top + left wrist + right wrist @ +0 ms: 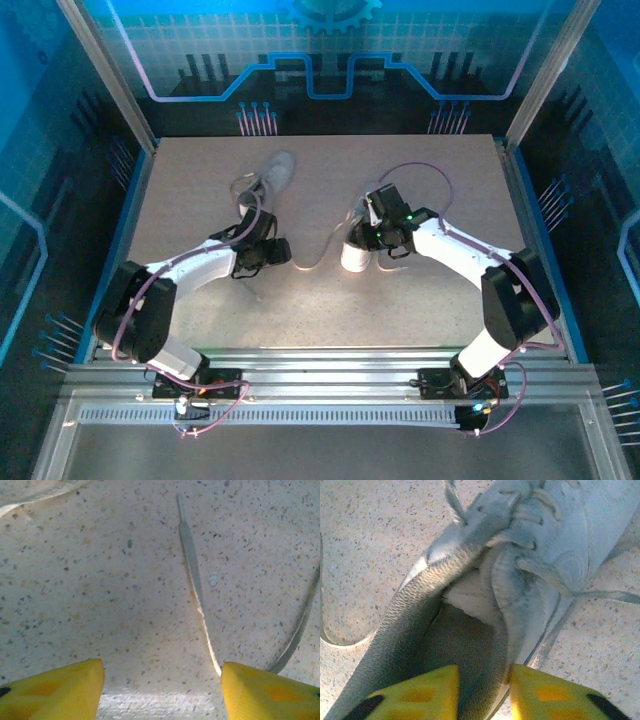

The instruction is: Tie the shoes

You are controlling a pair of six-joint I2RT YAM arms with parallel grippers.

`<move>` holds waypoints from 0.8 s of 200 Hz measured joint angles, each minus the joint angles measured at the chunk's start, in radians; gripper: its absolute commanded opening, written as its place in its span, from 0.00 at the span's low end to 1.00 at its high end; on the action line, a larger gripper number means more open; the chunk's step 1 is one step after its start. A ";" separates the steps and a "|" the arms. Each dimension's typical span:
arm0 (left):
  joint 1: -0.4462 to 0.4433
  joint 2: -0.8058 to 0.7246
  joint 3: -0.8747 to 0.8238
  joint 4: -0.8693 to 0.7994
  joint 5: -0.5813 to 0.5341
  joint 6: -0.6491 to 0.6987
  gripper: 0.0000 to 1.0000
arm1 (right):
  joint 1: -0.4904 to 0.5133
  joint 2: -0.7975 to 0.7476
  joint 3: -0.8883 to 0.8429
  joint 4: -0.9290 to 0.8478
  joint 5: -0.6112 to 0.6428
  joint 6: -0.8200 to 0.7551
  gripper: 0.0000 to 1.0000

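Your right pincer (484, 674) is right up close. It is narrow and pinches the side wall of a shoe (545, 555), with one yellow finger inside and one outside. That shoe sits near the middle of the bench (450, 180), on your right arm's side. Your left pincer (162, 667) is wide open, low over the bench. A lace (192, 575) lies flat between its fingers. The other shoe (275, 172) lies farther back, behind your left pincer.

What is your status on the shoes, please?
Copy: left jaws open over loose lace; right jaws astride shoe collar, grip unconfirmed; other shoe lies apart, nothing blocking.
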 measured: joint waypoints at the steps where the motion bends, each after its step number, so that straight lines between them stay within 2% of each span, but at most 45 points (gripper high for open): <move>1: -0.001 0.002 0.003 -0.002 0.000 -0.002 0.61 | 0.001 0.000 0.001 -0.003 0.001 -0.005 0.17; 33: -0.021 0.068 0.087 -0.029 -0.021 -0.045 0.56 | 0.011 0.002 0.022 -0.056 0.013 0.004 0.00; 98: -0.047 0.286 0.252 -0.088 -0.085 -0.070 0.55 | 0.043 -0.015 0.040 -0.152 -0.032 0.022 0.00; 118: -0.053 0.340 0.306 -0.142 -0.110 -0.065 0.43 | 0.055 -0.028 0.040 -0.175 -0.073 0.025 0.00; 147: -0.053 0.359 0.332 -0.176 -0.137 -0.054 0.10 | 0.077 -0.056 0.037 -0.197 -0.165 0.024 0.00; 160: -0.051 0.357 0.329 -0.191 -0.160 -0.046 0.00 | 0.080 -0.068 0.033 -0.198 -0.208 0.020 0.00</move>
